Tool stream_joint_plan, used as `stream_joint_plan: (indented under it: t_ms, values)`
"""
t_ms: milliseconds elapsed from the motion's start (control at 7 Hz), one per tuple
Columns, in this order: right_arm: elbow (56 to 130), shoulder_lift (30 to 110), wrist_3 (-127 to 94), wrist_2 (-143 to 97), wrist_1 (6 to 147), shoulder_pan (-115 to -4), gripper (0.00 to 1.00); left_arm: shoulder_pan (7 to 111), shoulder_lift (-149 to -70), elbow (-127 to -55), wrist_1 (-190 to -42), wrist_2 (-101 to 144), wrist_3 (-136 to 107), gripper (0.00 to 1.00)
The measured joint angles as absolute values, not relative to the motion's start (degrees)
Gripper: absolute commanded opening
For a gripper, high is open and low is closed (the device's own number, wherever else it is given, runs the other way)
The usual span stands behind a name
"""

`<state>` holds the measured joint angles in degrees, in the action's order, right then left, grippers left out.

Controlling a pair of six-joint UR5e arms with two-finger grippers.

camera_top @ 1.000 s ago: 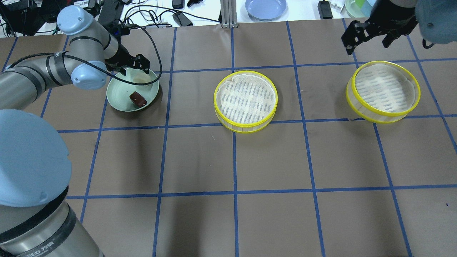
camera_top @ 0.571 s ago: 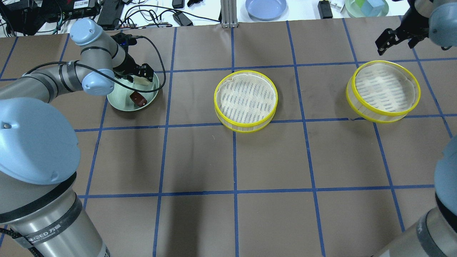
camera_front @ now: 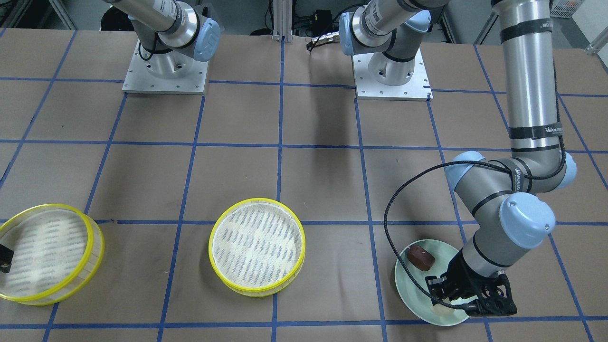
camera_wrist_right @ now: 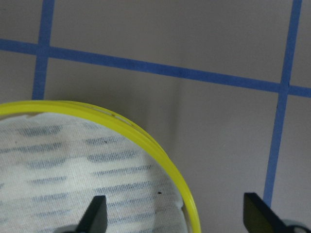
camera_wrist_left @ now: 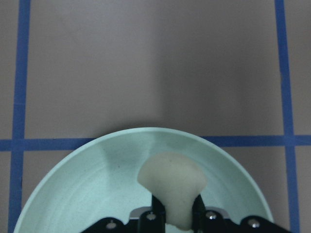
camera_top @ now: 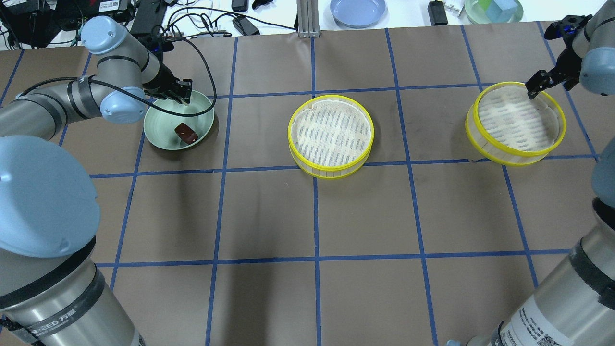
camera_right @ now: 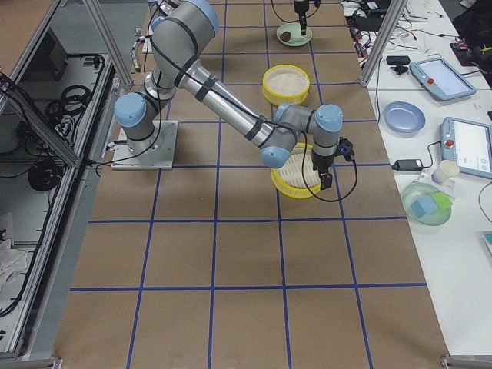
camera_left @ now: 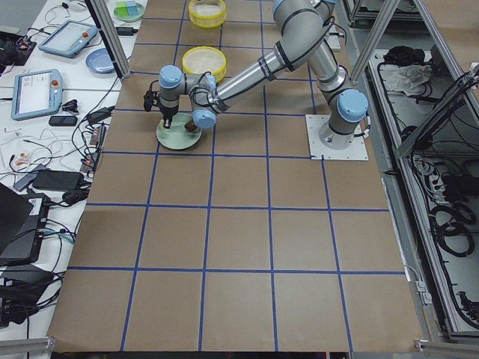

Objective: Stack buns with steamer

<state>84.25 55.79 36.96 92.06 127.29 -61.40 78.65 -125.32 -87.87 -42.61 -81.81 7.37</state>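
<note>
So the left gripper (camera_top: 181, 91) is down in the pale green plate (camera_top: 158, 129), which sits toward the table's far left corner. From overhead you can't see what it's got, the gripper covers it. The left wrist cam sorts that out: its fingers (camera_wrist_left: 158, 209) are pinched on the cream-white bun (camera_wrist_left: 171, 187) over the plate. Can't tell if the bun is touching the plate or not. The reddish-brown bun (camera_top: 186, 133) lies loose on the near side of the plate, apart from the gripper. The middle steamer tray (camera_top: 330, 132) is mid-table with nothing in it. The right steamer tray (camera_top: 516, 122) is out by the table's right edge, and the right gripper (camera_top: 538, 86) hangs at its far rim. The right wrist cam shows its fingers (camera_wrist_right: 97, 216) wide apart, one over the mesh and one outside the yellow rim, gripping nothing.
</note>
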Motion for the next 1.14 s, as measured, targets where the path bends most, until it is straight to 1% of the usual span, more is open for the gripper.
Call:
stream_joint_plan:
  t_ms: [143,286,429,571,714,1000,1143]
  values:
    - [84.55,55.40,37.47,92.22,126.41,-60.35,0.99,80.31,-123.79,-87.90,-42.65,-81.59,1.05,0.00]
    - [84.86,55.31,38.12,92.24,124.38,-59.27,0.88,83.36,-122.32,-87.94,-42.60,-81.38,-5.92,0.00]
    - [85.05,55.41,38.51,92.29,122.21,-58.62,0.54,87.23,-121.21,-87.96,-42.45,-81.21,-12.79,0.00]
    - [85.12,55.43,38.68,92.29,120.93,-58.22,0.17,91.91,-120.56,-88.00,-42.26,-80.83,-19.86,0.00]
    - [85.14,55.45,38.84,92.29,120.43,-58.08,0.00,96.36,-120.35,-88.17,-42.16,-80.36,-25.81,0.23]
    - [84.98,55.34,39.29,92.04,120.29,-58.02,0.00,102.75,-120.45,-89.35,-42.16,-79.93,-32.20,0.85]
    - [84.73,55.46,39.23,91.70,120.26,-58.01,0.00,104.30,-120.50,-90.74,-42.18,-79.85,-32.94,1.00]
